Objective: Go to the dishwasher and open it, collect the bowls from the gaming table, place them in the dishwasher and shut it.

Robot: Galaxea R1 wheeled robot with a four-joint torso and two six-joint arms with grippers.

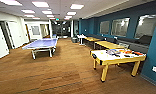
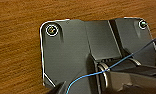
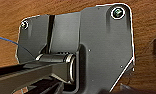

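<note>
A yellow-legged game table (image 1: 104, 57) with a pale top stands at the right, near the teal wall. Several blurred grey and orange things (image 1: 124, 52) lie on its top; I cannot tell whether any are bowls, and no green field or rods are visible on it. The dishwasher is out of view. In both wrist views the robot's dark plate hangs over the wooden floor (image 2: 16, 50) (image 3: 9, 12), and the grippers' state cannot be made out.
A blue table-tennis table (image 1: 41, 43) stands at the left middle. Yellow tables (image 1: 107, 45) line the teal wall (image 1: 154, 55), with a white table (image 1: 81, 37) beyond. A wide stretch of wooden floor (image 1: 69, 72) leads to a far doorway (image 1: 60, 28).
</note>
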